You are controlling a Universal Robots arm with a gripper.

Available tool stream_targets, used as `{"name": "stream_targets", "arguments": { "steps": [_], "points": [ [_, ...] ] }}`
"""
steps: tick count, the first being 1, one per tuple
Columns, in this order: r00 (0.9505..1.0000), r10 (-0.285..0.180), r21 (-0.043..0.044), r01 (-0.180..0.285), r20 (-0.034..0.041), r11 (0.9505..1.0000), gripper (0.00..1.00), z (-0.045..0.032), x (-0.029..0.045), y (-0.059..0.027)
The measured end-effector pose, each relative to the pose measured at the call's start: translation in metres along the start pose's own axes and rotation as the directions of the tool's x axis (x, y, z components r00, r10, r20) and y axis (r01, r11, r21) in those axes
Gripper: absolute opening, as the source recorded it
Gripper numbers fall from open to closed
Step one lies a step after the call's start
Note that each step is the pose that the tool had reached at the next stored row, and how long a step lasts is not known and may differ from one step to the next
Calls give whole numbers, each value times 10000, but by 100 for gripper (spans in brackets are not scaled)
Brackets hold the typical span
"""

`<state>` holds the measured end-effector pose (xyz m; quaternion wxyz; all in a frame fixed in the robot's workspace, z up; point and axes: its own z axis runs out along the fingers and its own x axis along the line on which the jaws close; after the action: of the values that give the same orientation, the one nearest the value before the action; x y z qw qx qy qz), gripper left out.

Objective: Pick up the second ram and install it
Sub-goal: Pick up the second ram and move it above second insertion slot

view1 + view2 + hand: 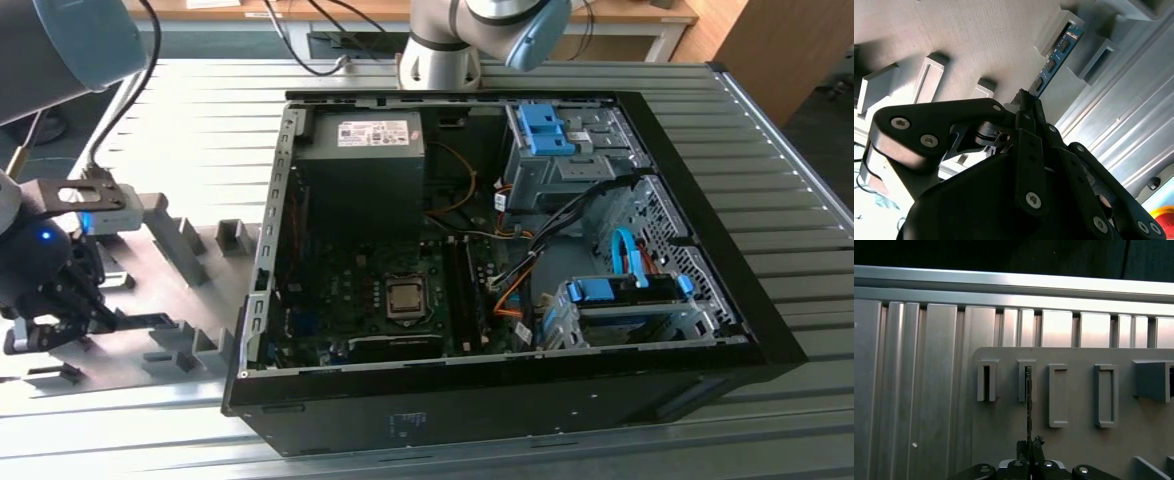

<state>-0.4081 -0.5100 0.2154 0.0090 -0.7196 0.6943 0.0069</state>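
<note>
Grip is closed: the black multi-link tool (1028,100) has its fingertips pinched together on one end of the second ram (1055,59), a slim, flat memory stick with a blue-green board and small black chips. In the second wrist view the stick runs straight out from the fingertips towards a pale grey plastic holder block. In the first wrist view the tool (1029,446) sits at the frame's edge. There the second ram (1028,405) appears edge-on as a thin dark line, its far end reaching the slot of a narrow grey slotted block (1022,385). Whether that end is seated in the slot or just clear of it cannot be told. The block stands on a flat grey holder plate (1004,435) beside further grey blocks, and the plate lies on the ribbed aluminium table (747,120). In the exterior view the tool (70,318) hangs over that plate at the exterior view's left. The open black computer case (534,410) lies just beside the plate, with a square silver processor chip (406,298) on its board.
</note>
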Motion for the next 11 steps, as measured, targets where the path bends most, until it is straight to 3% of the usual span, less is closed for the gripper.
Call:
{"name": "stream_targets", "arguments": {
  "steps": [11],
  "points": [
    [10000, 0, 0, 0, 0, 10000, 14, -78, -2, 0]
  ]
}}
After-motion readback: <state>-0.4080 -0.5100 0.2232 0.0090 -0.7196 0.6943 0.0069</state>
